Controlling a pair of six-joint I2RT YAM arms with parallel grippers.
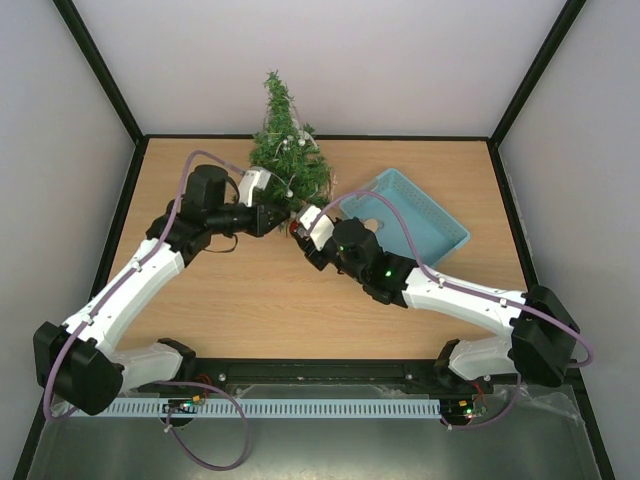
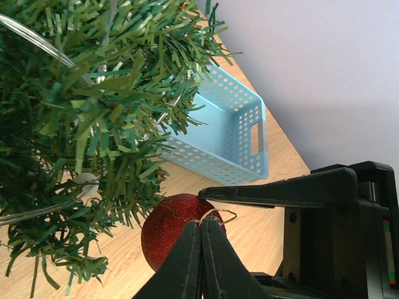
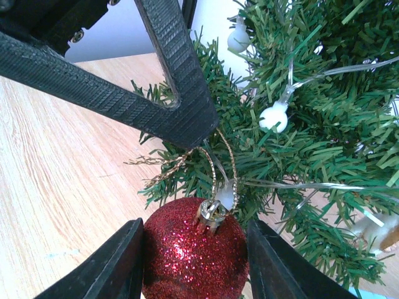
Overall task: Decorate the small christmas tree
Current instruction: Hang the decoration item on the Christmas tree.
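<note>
The small christmas tree (image 1: 281, 150) stands at the back middle of the table, hung with a clear string of white bulbs. A red glitter bauble (image 3: 194, 258) sits at its lower branches. My right gripper (image 3: 195, 249) is shut on the bauble, one finger against each side. My left gripper (image 2: 202, 223) is shut on the bauble's gold hanging loop (image 2: 219, 215), right above the ball (image 2: 163, 240). In the top view both grippers meet at the tree's foot, left (image 1: 276, 216) and right (image 1: 304, 228). The loop (image 3: 224, 165) rises from the bauble's cap into the left fingers (image 3: 181, 112).
A light blue perforated basket (image 1: 432, 222) stands right of the tree, and also shows in the left wrist view (image 2: 227, 134). Tree branches (image 2: 93, 124) crowd the left gripper's left side. White walls close in the table's back and sides.
</note>
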